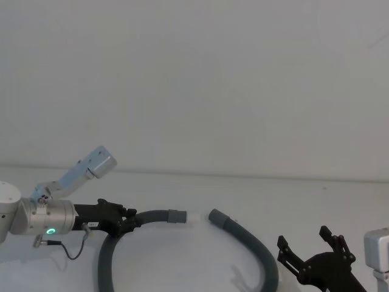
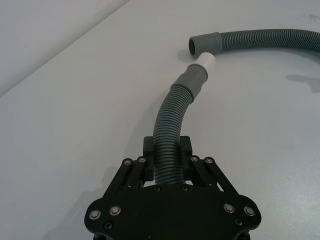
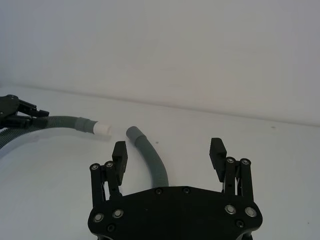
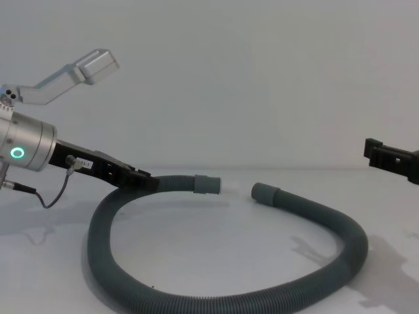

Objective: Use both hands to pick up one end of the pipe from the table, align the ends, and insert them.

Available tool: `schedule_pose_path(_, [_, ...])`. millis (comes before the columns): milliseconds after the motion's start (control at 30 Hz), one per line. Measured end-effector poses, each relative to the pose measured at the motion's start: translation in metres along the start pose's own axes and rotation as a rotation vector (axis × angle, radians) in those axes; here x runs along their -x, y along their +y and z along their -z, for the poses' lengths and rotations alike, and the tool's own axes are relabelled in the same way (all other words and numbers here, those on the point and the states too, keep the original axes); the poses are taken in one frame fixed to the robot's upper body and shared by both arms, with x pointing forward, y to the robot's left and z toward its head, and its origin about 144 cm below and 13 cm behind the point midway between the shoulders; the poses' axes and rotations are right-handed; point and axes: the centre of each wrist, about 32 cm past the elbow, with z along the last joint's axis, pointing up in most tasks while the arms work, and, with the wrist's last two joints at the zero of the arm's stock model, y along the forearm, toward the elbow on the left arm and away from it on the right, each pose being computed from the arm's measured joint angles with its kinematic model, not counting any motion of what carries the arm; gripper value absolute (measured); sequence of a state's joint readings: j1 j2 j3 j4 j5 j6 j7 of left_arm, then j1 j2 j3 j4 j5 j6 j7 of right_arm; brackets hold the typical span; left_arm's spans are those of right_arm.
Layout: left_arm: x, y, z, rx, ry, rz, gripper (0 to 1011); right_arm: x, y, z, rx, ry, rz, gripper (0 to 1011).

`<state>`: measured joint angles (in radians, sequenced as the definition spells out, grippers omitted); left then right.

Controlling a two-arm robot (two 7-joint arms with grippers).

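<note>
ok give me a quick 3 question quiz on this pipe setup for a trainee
1. Fill in: the white-tipped cuff and the plain cuff are ___ (joined or apart).
2. True or false: the right gripper has its jaws shut on the plain cuff.
3. Where does the left gripper hold the pipe?
A. on the white tip
B. on the corrugated part behind the white-tipped cuff
C. on the plain cuff

Key:
1. apart
2. false: its jaws are open and hold nothing
3. B
</note>
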<state>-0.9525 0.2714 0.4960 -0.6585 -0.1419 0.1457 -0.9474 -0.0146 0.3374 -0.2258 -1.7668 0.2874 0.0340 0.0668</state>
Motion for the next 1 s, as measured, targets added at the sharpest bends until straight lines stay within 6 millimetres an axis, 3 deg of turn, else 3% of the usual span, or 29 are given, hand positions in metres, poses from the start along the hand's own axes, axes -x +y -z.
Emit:
schedule_pose_path(467, [0.001,0.001,0.000,0.001,-0.003,0.001,272,0.002,0.012,-0.011,-0.013,-0.044,-0.062,1004])
schedule_pose_path(1000, [0.002,0.001,0.000,0.001,-0.003,0.002,272,0.006,0.047,-0.049,0.029,-0.215,-0.189,1004])
